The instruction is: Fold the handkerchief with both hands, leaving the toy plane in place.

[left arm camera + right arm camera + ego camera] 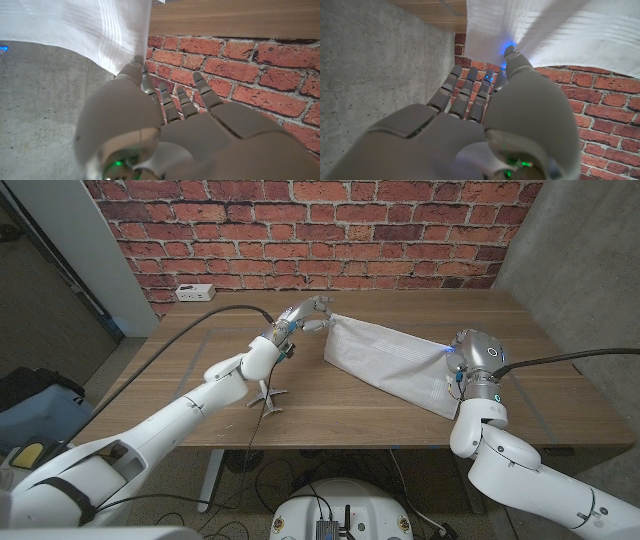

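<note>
The handkerchief (395, 362) I hold is white, with faint woven stripes running near its edges. My left hand (305, 317) and right hand (462, 365) are pale grey and silver, on glossy white arms; a small blue light glows at my right hand. The toy plane (268, 397) is grey. The table (200, 370) is warm brown wood. Behind stands a red brick wall (300, 230) with pale mortar lines.
</note>
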You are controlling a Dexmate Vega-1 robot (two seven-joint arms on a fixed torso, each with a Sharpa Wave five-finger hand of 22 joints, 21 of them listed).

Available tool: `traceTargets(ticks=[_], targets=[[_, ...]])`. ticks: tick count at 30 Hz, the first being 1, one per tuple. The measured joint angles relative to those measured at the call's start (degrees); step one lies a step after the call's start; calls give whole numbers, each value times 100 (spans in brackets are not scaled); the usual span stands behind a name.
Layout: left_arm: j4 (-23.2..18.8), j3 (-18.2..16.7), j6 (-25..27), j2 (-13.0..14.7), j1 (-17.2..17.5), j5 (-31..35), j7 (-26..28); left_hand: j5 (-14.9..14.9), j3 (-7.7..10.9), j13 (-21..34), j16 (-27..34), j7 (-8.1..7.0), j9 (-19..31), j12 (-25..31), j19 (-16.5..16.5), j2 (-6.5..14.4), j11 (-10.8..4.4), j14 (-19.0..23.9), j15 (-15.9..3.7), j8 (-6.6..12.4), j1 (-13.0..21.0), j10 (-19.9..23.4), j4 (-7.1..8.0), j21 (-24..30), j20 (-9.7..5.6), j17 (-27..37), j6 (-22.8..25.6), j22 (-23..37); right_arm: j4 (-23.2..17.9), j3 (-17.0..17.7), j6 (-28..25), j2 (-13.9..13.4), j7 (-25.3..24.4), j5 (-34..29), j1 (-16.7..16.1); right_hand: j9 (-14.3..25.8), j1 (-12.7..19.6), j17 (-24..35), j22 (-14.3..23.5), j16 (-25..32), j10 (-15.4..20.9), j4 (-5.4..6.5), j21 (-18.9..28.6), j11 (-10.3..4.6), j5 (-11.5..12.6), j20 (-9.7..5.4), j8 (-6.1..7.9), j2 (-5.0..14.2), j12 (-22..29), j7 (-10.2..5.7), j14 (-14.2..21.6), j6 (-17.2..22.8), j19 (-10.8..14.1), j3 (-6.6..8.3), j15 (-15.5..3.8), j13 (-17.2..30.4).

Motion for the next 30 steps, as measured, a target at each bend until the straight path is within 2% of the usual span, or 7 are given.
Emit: traceTargets(ticks=[20,30], targets=[[864,428,-28,-446,-691,133,22,0,0,0,0,0,0,1,0,17,0,0,0,0,17,0,0,0,0,1,0,0,517,211,153,141,333,-98,159,0,7,1,-28,-74,30,-13,-23,-30,-28,1,0,-8,0,0,31,0,-1,50,-31,1],[1259,648,-42,-641,-979,213,93,0,0,0,0,0,0,1,0,16,0,0,0,0,16,0,0,0,0,1,0,0,722,245,198,150,510,-84,278,0,-31,-27,-27,-95,29,16,-46,-30,-44,1,1,-45,0,10,51,10,-1,79,-11,1]])
